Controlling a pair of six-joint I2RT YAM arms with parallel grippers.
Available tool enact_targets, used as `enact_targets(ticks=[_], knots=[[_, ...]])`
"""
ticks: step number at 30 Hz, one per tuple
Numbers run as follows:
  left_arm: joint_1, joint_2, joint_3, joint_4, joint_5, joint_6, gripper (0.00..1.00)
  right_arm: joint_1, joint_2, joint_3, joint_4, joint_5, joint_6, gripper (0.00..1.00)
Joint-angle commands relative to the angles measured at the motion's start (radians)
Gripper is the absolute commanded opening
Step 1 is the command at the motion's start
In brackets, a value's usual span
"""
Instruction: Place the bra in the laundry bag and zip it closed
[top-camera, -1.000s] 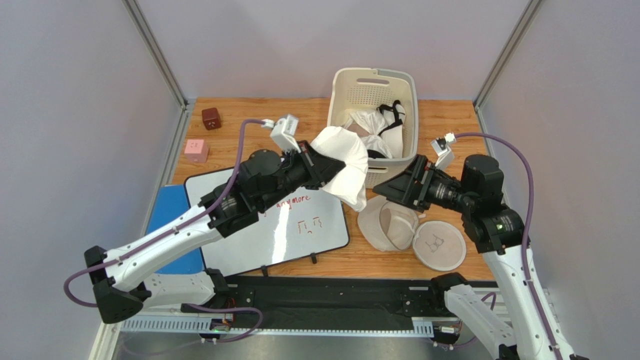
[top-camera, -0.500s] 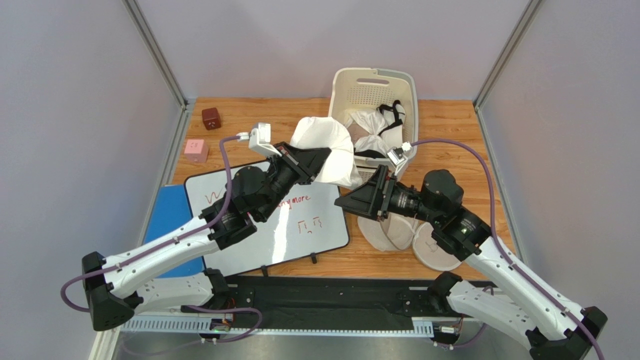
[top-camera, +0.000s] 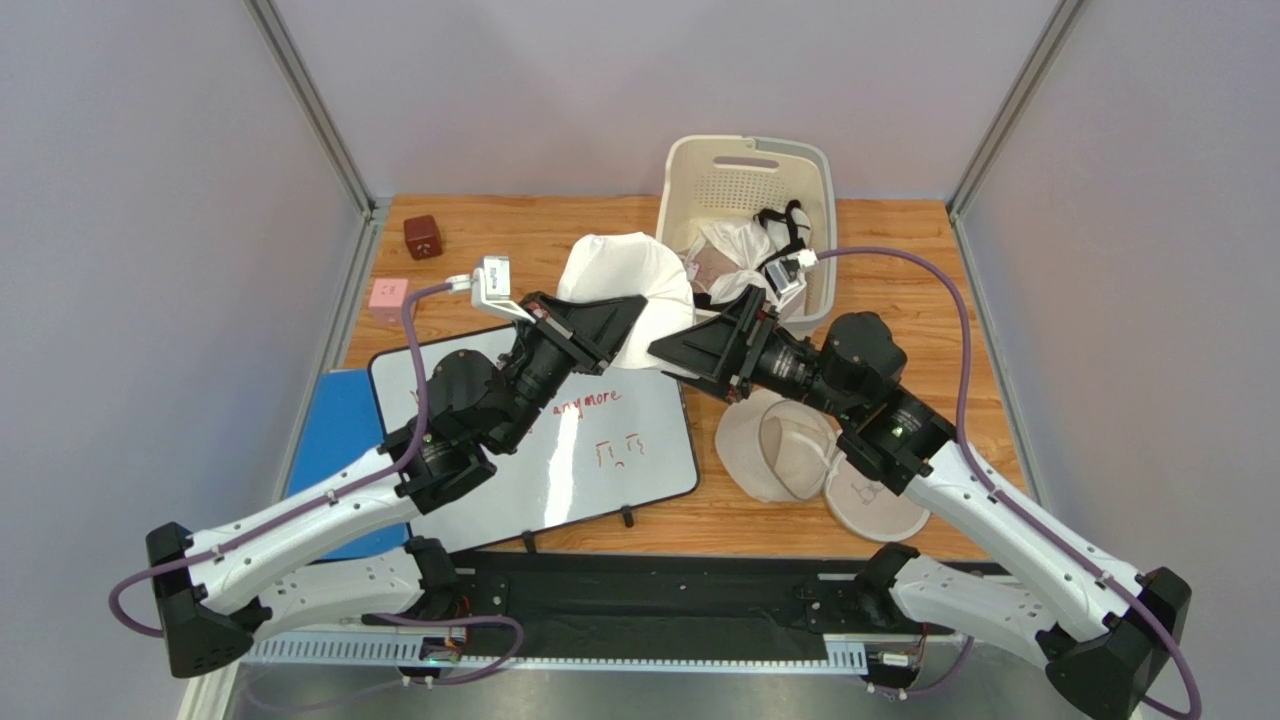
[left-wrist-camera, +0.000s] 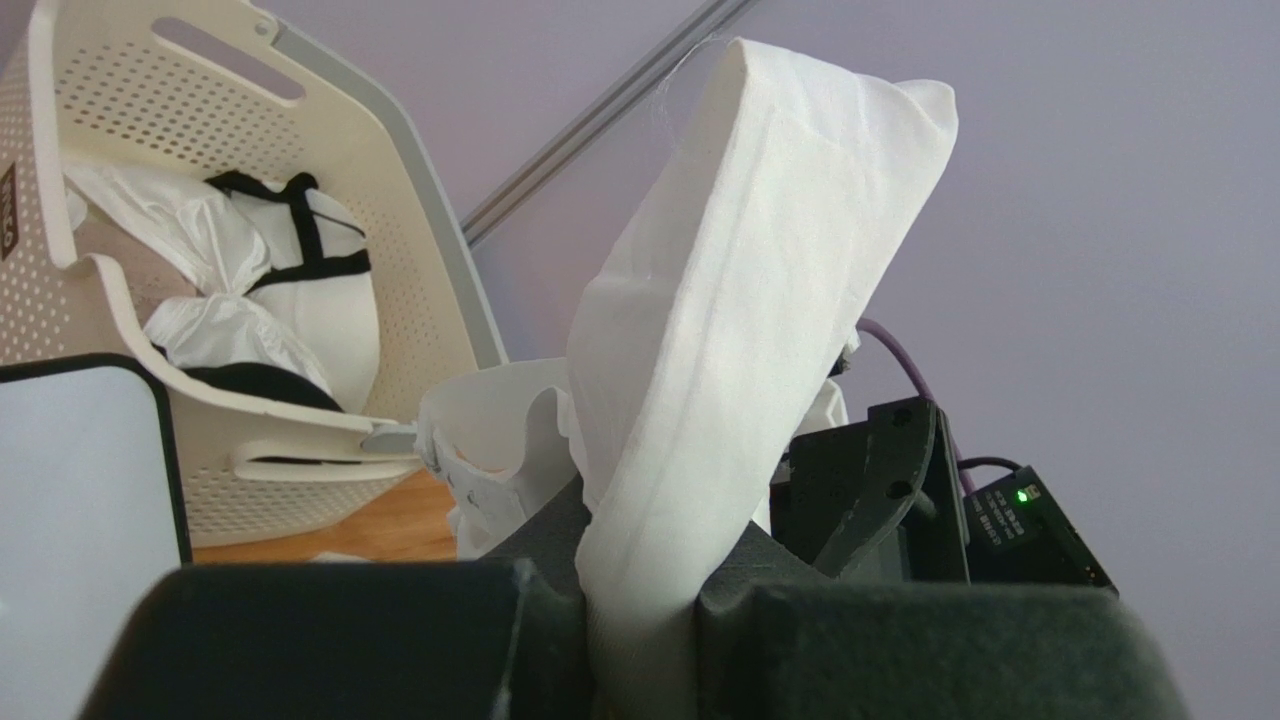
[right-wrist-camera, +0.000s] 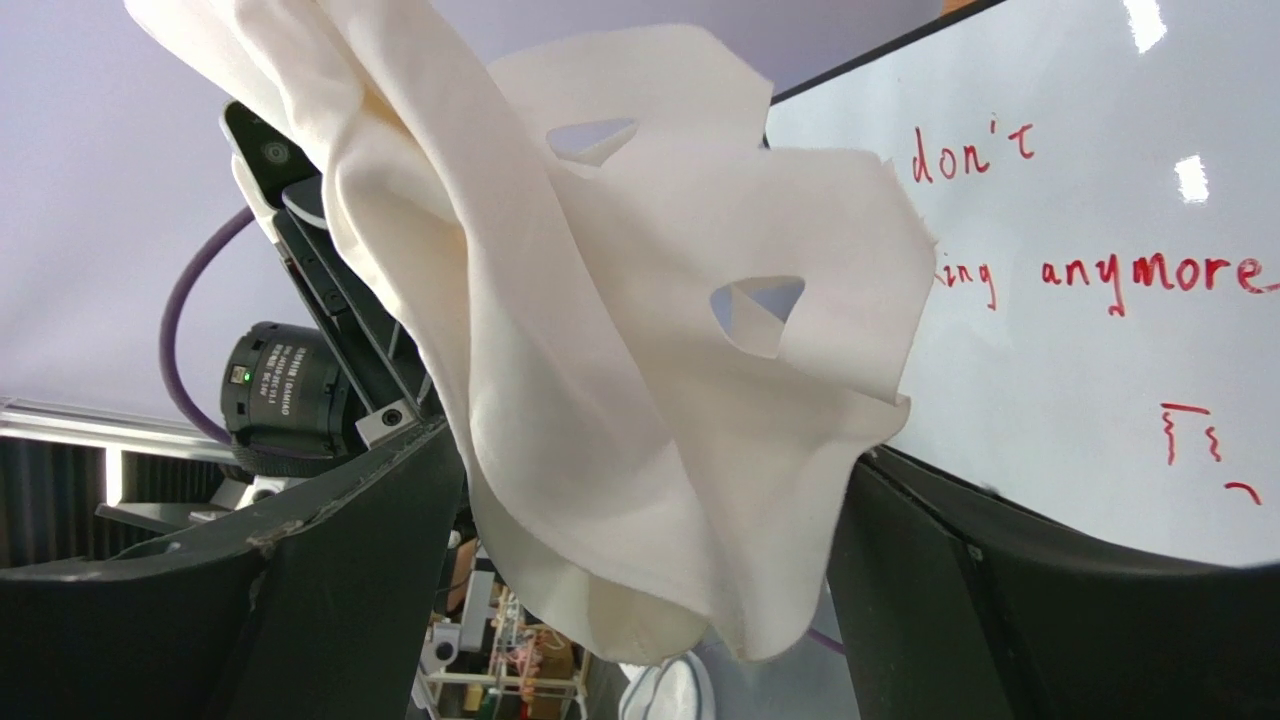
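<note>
The bra (top-camera: 624, 282), soft white fabric, hangs in the air above the whiteboard's far edge. My left gripper (top-camera: 637, 308) is shut on a folded band of it (left-wrist-camera: 751, 300), pinched between the pads (left-wrist-camera: 646, 600). My right gripper (top-camera: 664, 351) has come in from the right and stands open, its wide jaws on either side of the bra's loose lower cloth (right-wrist-camera: 631, 375), which drapes between the fingers (right-wrist-camera: 646, 578). The laundry bag (top-camera: 879, 495) lies open on the table at front right, its two round halves side by side, under the right arm.
A cream slatted basket (top-camera: 747, 177) with white and black-strapped garments stands at the back. A whiteboard (top-camera: 616, 458) with red writing and a blue pad (top-camera: 338, 428) lie front left. A brown cube (top-camera: 422, 236) and a pink cube (top-camera: 391, 296) sit far left.
My right arm swung left from above the bag up to the hanging bra, and its jaws narrowed slightly around the cloth. My left arm carried the bra a little left and back.
</note>
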Motion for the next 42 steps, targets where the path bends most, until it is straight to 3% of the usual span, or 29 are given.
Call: enact_targets(ticks=[1, 8, 12, 24, 26, 31, 34, 36, 40, 42], knots=[[-0.004, -0.023, -0.004, 0.063, 0.036, 0.013, 0.0, 0.007, -0.007, 0.036, 0.098, 0.048, 0.043, 0.89], [-0.004, -0.005, -0.016, 0.063, 0.079, -0.024, 0.0, 0.007, 0.016, 0.059, 0.115, 0.072, 0.079, 0.82], [-0.004, 0.0, -0.015, 0.043, 0.108, -0.033, 0.0, 0.007, 0.019, 0.058, 0.115, 0.091, 0.076, 0.72], [-0.004, -0.031, -0.019, -0.071, 0.128, -0.011, 0.0, 0.007, 0.01, 0.038, 0.091, 0.101, -0.019, 0.58], [-0.004, -0.037, -0.019, -0.088, 0.136, -0.017, 0.0, 0.007, 0.004, 0.038, 0.089, 0.104, -0.046, 0.46], [-0.004, -0.051, -0.019, -0.118, 0.156, -0.027, 0.0, 0.007, -0.004, 0.024, 0.086, 0.12, -0.068, 0.38], [-0.004, -0.059, -0.019, -0.138, 0.155, -0.045, 0.0, 0.007, -0.002, 0.022, 0.092, 0.106, -0.069, 0.21], [-0.004, -0.063, -0.021, -0.143, 0.155, -0.057, 0.0, 0.007, -0.009, 0.013, 0.109, 0.101, -0.063, 0.17], [-0.004, -0.062, -0.021, -0.144, 0.156, -0.071, 0.0, 0.007, -0.024, 0.004, 0.114, 0.094, -0.066, 0.0], [-0.004, -0.065, -0.013, -0.167, 0.156, -0.07, 0.15, 0.007, -0.032, -0.001, 0.103, 0.094, -0.072, 0.0]])
